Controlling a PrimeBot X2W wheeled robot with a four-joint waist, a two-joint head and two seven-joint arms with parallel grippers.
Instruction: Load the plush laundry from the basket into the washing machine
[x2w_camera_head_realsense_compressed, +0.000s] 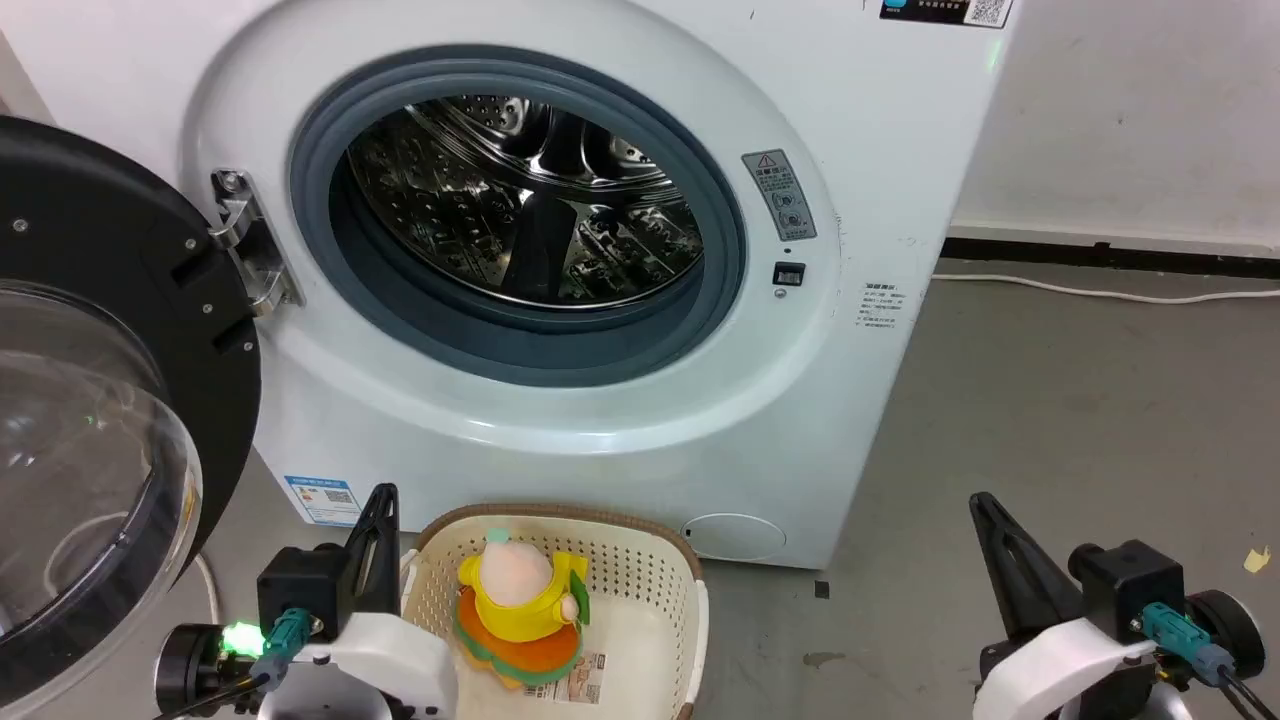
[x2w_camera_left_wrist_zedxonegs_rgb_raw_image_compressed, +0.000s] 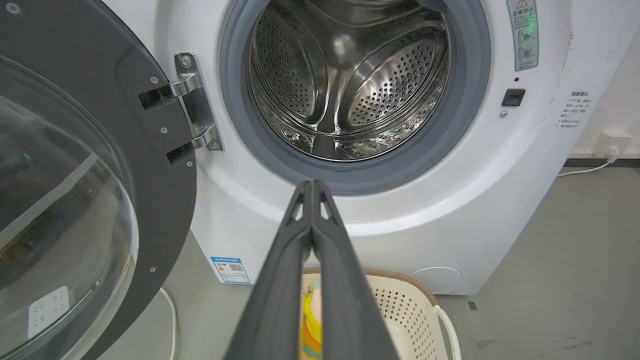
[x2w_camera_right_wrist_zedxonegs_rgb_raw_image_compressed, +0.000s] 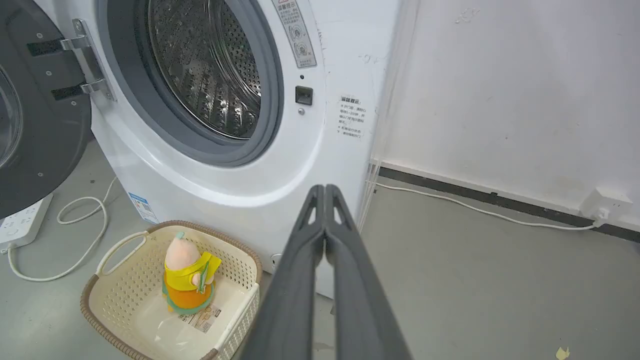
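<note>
Grey floor, white wall, left tool and right tool pressed together

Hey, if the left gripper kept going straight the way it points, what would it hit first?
Most likely the washing machine: the left gripper aims at the bottom of its grey rubber ring, just below the drum opening. Nothing seems to lie between, though depth is unclear.
</note>
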